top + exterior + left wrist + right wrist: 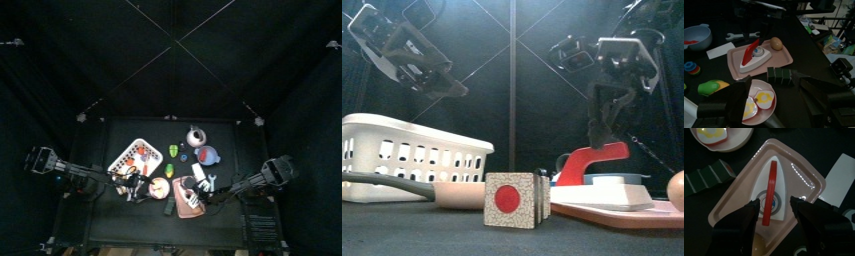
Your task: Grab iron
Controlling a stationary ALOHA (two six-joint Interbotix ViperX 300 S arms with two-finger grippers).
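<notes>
The iron [771,190] has a white body and a red handle, and it lies on a pink tray [801,173]. My right gripper [777,217] hangs just above the iron's rear end. It is open, with one jaw on each side of the handle and nothing held. In the front view the iron [596,166] sits low on the right under the right gripper [603,128]. In the left wrist view the iron [754,53] lies well ahead of my open, empty left gripper [784,106], which hovers over the pink plate [769,112].
A white basket [409,150] stands at the left, with a card box with a red dot [512,198] in front. A green striped box [783,75], a blue bowl [697,35], a wrench [741,35] and white paper [717,50] surround the tray, and a brown egg-shaped thing lies on it.
</notes>
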